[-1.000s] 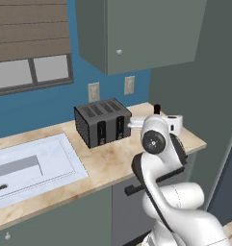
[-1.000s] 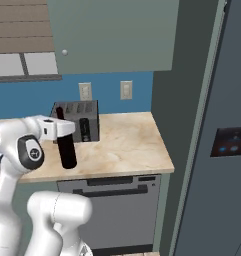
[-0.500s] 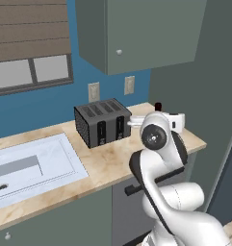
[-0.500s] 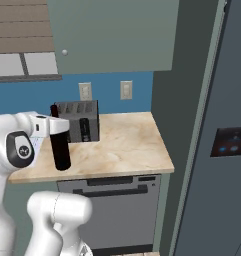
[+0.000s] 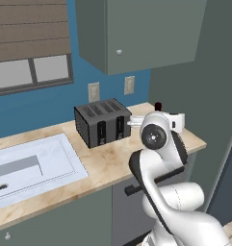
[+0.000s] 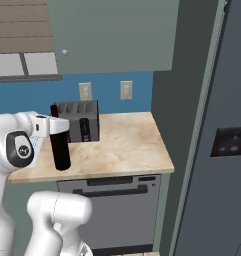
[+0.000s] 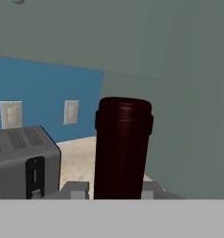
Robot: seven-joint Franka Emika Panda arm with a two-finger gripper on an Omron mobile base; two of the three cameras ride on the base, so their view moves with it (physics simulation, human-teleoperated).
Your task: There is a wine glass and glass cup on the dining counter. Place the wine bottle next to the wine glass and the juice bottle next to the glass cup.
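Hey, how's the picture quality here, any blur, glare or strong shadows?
Left base view: sharp, flat even light, toaster barely shadowed. Right base view: crisp, wine bottle clear against the worktop. Hand view: bottle looms close with soft edges; no glare.

no text, label or number can be read on anything here.

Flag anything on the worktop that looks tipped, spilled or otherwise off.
Nothing stands out. The wine bottle is upright in the hand, which is shut on its neck. Whether its base touches the worktop I cannot tell. The toaster sits square by the wall, with no spill around it.
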